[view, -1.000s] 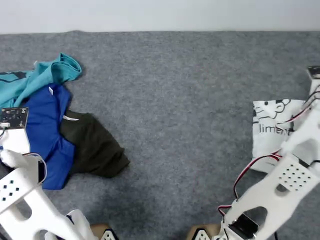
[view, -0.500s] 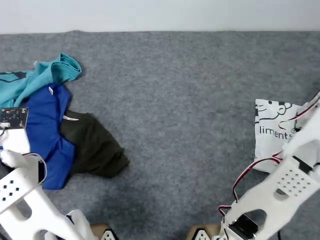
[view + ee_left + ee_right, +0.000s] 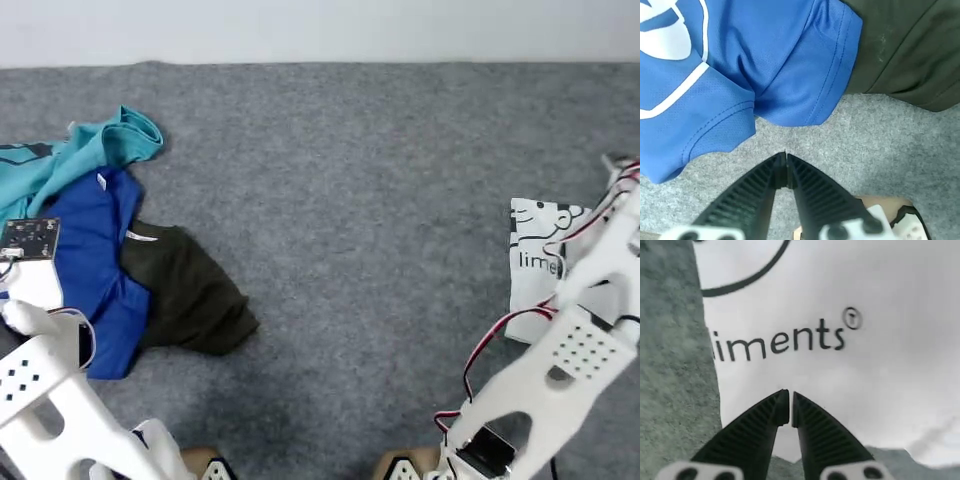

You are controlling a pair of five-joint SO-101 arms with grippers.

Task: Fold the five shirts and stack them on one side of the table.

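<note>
Grey felt table (image 3: pixel 380 200) runs up to a pale wall, and the blue shirt (image 3: pixel 90 260) is our marker on it. It lies rumpled, unfolded. A teal shirt (image 3: pixel 85 150) is bunched against the blue shirt's far end, touching it. A dark olive shirt (image 3: pixel 185 285) lies against the blue shirt's side, on the side toward the table's middle, with the blue fabric overlapping its edge. Well apart from the blue shirt, right across the felt, sits the white shirt (image 3: pixel 535 270) with black print, lying flat.

Now the left gripper (image 3: pixel 786 165): jaws pressed together, tips meeting, nothing between them. It hangs over bare felt just beside the blue shirt's sleeve edge, and the olive shirt is close by.

Over to the right gripper (image 3: pixel 790 405), at the far side from the blue shirt: jaws drawn together with only a hairline slit, nothing held, tips over the white shirt below its printed lettering. Whether they touch the cloth, I cannot tell.
</note>
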